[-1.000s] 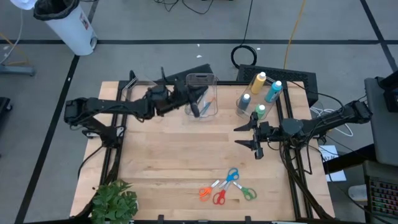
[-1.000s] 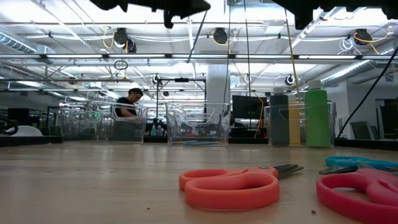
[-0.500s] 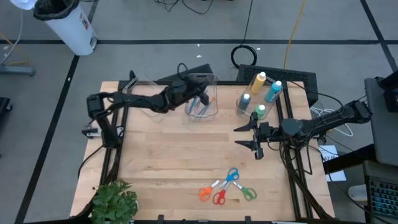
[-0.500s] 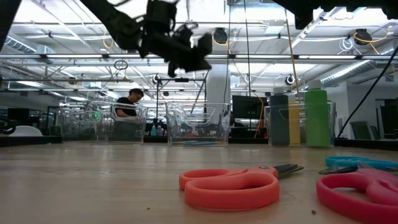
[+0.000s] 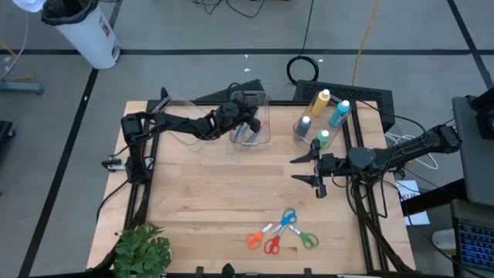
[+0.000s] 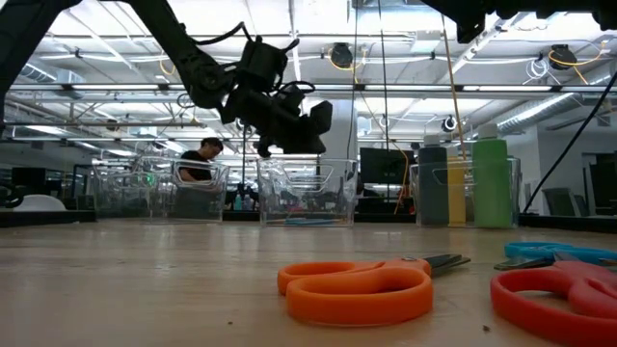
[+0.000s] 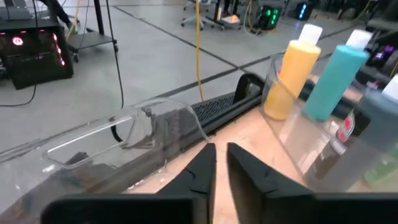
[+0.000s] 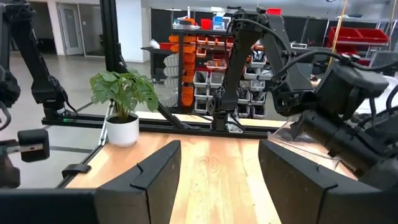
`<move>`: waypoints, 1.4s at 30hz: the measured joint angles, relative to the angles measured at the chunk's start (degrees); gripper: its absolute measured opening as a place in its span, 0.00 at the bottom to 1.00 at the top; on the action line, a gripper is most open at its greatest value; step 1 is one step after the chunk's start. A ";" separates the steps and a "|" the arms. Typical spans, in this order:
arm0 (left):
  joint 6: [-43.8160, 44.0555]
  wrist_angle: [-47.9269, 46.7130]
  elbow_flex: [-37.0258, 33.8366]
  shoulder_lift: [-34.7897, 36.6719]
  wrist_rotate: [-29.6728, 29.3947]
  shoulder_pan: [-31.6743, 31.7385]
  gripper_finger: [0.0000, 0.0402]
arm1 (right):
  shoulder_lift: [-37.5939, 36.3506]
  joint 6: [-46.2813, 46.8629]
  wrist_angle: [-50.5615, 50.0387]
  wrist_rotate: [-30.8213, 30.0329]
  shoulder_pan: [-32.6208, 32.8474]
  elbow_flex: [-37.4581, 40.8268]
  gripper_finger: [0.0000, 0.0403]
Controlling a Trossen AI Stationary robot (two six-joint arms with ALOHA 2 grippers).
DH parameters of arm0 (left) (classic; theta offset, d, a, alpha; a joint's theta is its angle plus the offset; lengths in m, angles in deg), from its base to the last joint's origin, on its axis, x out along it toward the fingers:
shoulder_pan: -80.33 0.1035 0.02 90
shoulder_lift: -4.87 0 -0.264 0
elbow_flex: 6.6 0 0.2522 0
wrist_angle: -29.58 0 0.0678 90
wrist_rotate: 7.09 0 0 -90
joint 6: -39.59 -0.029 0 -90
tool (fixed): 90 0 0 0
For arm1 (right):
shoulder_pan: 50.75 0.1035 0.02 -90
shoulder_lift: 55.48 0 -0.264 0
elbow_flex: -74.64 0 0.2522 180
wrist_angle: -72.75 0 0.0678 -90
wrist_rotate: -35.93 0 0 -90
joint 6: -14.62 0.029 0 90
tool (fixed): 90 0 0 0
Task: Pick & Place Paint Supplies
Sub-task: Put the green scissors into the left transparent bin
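Observation:
My left gripper [image 5: 251, 122] hovers just over the rim of the middle clear bin [image 5: 252, 130] at the table's far side. Its fingers [image 7: 205, 168] stand a narrow gap apart with nothing showing between them. Thin blue brushes [image 5: 244, 133] lie inside that bin. White-capped paint bottles [image 5: 323, 116] in yellow, blue and green stand in the right clear bin [image 7: 298, 134]. Several scissors [image 5: 282, 230] lie flat near the table's front edge. My right gripper [image 5: 307, 170] waits open and holding nothing, over the table's right side.
A third clear bin [image 5: 174, 114] stands at the far left. A green leafy plant [image 5: 143, 251] sits on the near left corner. Bare wood stretches across the table's middle [image 5: 224, 185]. A person [image 6: 201, 159] sits far off in the room behind.
My left gripper has come down from high above the table to just over the middle bin's rim, tipping more level as the arm stretched out.

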 joint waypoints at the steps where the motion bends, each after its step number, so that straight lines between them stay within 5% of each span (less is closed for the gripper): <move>1: -0.25 -0.46 0.00 0.00 -0.01 0.08 0.14 | 0.00 -0.38 0.02 -0.04 0.00 0.00 0.52; 8: -0.49 -1.35 0.00 0.23 0.34 0.26 0.42 | 0.00 -4.02 -1.34 0.00 0.08 0.00 0.52; 14: -2.60 -4.89 0.00 7.57 8.80 -1.17 0.58 | 0.05 -2.30 -10.57 -0.21 3.59 -2.33 0.55; 21: -0.47 -24.10 0.08 23.88 8.99 -5.35 0.63 | 8.82 13.25 -43.54 -19.53 17.67 -16.88 0.57; 29: -0.79 -35.76 0.07 28.71 3.23 -12.73 0.64 | 26.29 39.82 -63.57 -10.04 29.41 -26.60 0.53; 34: 0.65 -36.07 0.04 27.90 0.93 -15.26 0.64 | 35.11 51.01 -63.96 -2.71 31.98 -26.88 0.50; 42: 3.60 -36.10 0.04 27.85 -0.08 -17.44 0.64 | 44.82 59.00 -63.19 0.48 33.18 -26.86 0.50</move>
